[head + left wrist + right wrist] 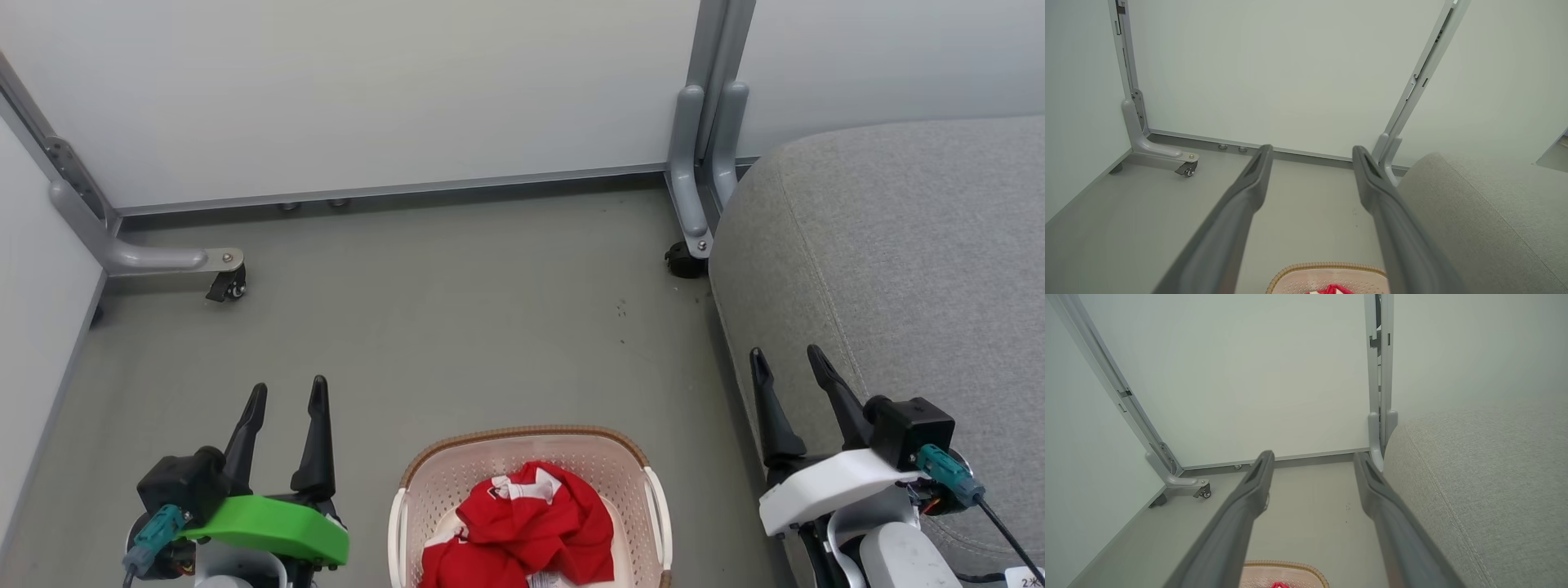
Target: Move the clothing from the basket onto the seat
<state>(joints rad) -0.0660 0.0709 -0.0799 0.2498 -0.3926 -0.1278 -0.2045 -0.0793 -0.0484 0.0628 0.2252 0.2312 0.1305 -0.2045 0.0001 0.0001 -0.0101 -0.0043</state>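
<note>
- Head view: the left gripper (289,385) and the right gripper (786,353) each hold their two fingers parted in a narrow V, gripping nothing. The basket (522,430) stands on the floor (457,310) between the two pairs of fingers and nearer the robot than their tips.
- The clothing (531,523), red with a white patch, lies crumpled inside the basket, apart from both grippers.
- The seat (898,245) spreads beyond and to the right of the right fingers. They overlap its front face in this view, and contact cannot be judged.
- Left wrist view: the gap between the parted fingers of the left gripper (1312,149) frames floor. Low in that gap appear the basket's woven rim (1327,267) and a sliver of red fabric (1333,290). The seat's rounded corner lies right of the right-hand finger.
- Right wrist view: the seat's weave and stitched seam (1453,522) show close beside the right-hand finger, detail the head view gives only faintly.
- Cut off: the basket's near end and the lower folds of clothing run off the head view's bottom edge, and the seat leaves it at the right edge.
- Ahead of all fingertips the floor extends to a white partition (367,82). It is bounded by a castor foot (227,284) ahead-left of the left fingers and a grey post (704,163) beside the seat's corner.
</note>
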